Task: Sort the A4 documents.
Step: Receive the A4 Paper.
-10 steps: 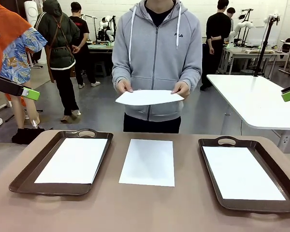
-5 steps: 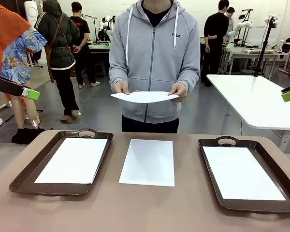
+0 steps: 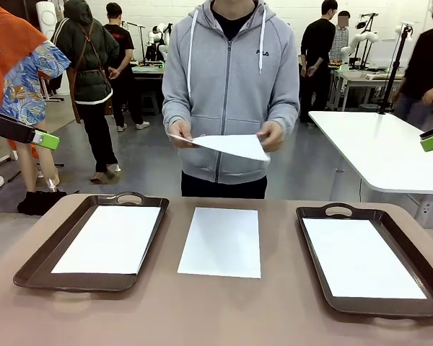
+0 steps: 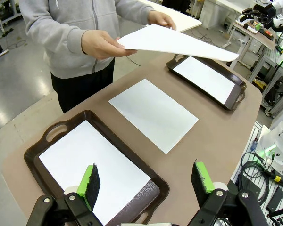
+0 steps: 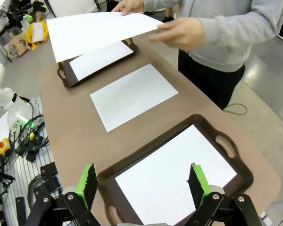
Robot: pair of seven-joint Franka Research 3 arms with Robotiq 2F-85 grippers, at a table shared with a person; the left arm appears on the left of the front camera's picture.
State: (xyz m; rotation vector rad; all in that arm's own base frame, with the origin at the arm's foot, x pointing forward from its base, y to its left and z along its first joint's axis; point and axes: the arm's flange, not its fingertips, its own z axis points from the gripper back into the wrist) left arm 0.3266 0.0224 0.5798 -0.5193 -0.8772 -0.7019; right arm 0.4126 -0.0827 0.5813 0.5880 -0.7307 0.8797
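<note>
Currently the sorting looks about half done. A first sheet [image 3: 108, 239] lies in the left tray [image 3: 36, 268] at 8 o'clock, a second sheet [image 3: 361, 257] in the right tray [image 3: 382, 306] at 4 o'clock. Left to place: a third sheet [image 3: 221, 241] loose on the desk [image 3: 202, 317] at 6 o'clock, and a fourth sheet [image 3: 231, 145] held by a person [image 3: 231, 72] at 12 o'clock. The left hand [image 4: 146, 181] and right hand [image 5: 142, 182] hang spread open, empty.

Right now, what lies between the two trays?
One sheet lies flat on the table, between the left tray and the right tray, touching neither; the front view shows it.
</note>
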